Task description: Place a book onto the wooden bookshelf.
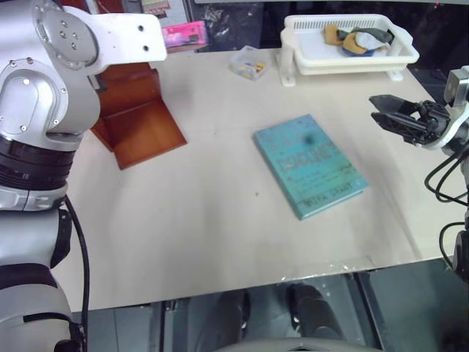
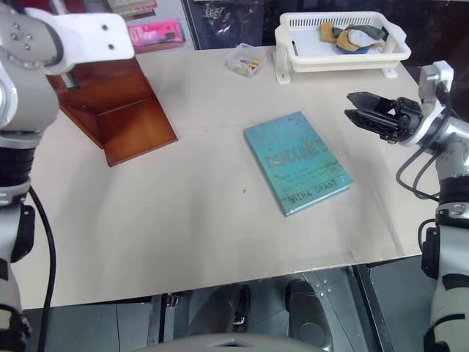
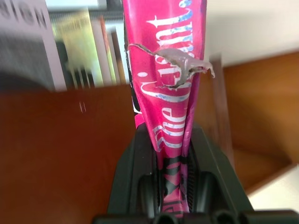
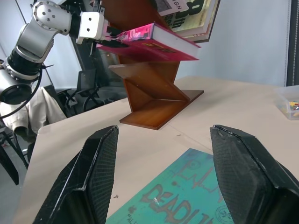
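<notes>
My left gripper (image 3: 172, 186) is shut on the spine end of the bright pink book (image 3: 168, 70); the book juts out past its fingers. In the right wrist view the left gripper (image 4: 108, 37) holds the book (image 4: 149, 39) roughly level above the reddish-brown wooden bookshelf (image 4: 154, 98). From the head, the pink book (image 1: 183, 34) peeks out beyond my left forearm, behind the bookshelf (image 1: 135, 110) at the table's far left. My right gripper (image 1: 375, 110) hovers open and empty at the right, pointing left.
A teal-green book (image 1: 308, 165) lies flat mid-table, just left of the right gripper. At the far right stands a white basket tray (image 1: 293, 44) with cloth items in it. A small clear box (image 1: 249, 62) sits beside it. Other books (image 4: 187, 11) rest on the shelf's upper tier.
</notes>
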Available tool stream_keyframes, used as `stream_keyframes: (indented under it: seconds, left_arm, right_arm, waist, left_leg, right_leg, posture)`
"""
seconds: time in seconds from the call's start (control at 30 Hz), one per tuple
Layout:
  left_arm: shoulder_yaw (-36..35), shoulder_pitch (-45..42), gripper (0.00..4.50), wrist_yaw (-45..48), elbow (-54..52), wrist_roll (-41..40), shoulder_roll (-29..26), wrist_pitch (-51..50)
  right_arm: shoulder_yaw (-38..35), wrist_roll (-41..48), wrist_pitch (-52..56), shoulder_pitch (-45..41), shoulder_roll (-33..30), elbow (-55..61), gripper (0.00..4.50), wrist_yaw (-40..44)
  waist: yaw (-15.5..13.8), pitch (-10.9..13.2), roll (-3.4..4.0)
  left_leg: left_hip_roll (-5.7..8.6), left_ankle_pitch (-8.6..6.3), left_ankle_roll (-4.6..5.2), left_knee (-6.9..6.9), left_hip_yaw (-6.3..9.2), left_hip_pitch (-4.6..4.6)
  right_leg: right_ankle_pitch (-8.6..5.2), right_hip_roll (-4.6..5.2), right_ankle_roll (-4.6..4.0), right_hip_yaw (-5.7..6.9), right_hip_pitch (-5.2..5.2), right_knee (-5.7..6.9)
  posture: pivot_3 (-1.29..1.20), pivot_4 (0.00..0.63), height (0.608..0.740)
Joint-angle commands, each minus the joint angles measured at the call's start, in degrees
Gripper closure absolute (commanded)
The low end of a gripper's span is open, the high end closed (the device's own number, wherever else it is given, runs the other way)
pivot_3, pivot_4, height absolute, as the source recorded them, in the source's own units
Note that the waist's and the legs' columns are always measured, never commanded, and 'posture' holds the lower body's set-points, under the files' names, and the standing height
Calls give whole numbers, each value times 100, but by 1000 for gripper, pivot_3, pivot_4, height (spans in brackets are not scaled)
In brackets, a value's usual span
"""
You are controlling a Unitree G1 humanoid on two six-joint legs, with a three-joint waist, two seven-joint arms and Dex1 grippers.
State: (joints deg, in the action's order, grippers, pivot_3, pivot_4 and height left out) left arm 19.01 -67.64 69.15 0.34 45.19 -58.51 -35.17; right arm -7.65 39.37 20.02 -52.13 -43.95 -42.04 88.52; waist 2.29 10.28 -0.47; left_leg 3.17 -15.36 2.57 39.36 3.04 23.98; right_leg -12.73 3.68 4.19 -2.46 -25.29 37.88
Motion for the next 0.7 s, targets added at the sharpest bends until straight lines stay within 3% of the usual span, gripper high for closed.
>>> stream_keyframes:
  seconds: [0.03, 0.27, 0.57, 0.7]
  left_arm:
    - [-322, 53, 4278, 31, -303, 139, -196, -145]
    - [-410, 373, 4278, 305, -594, 122, -351, -280]
    - [-461, 395, 174, 250, -544, 244, -506, -206]
    - [-490, 469, 77, 358, -638, 237, -503, -221]
  right_arm:
    - [-53, 78, -137, -111, -125, -2, 1323, 398]
    - [-57, 76, -204, -103, -151, -76, 1323, 398]
    - [-47, 52, -295, -125, -133, -217, 1323, 398]
    - [-55, 45, -320, -143, -124, -263, 1323, 398]
  waist:
    - [-3, 0, 0]
    - [-7, 0, 0]
    - [-4, 0, 0]
    - [-4, 0, 0]
  left_leg:
    - [0, 0, 0, 0, -1, 0]
    - [0, 0, 0, 1, -1, 0]
    - [0, 0, 0, 1, -2, -2]
    - [0, 0, 0, 1, -3, -3]
  right_leg:
    - [0, 0, 0, 0, 0, 0]
    - [0, 0, 0, 0, 0, 2]
    - [0, 1, 0, -1, 0, 4]
    - [0, 1, 0, -2, 1, 6]
  posture:
    - [0, 150, 740]
    - [0, 150, 740]
    - [0, 150, 740]
    - [0, 150, 740]
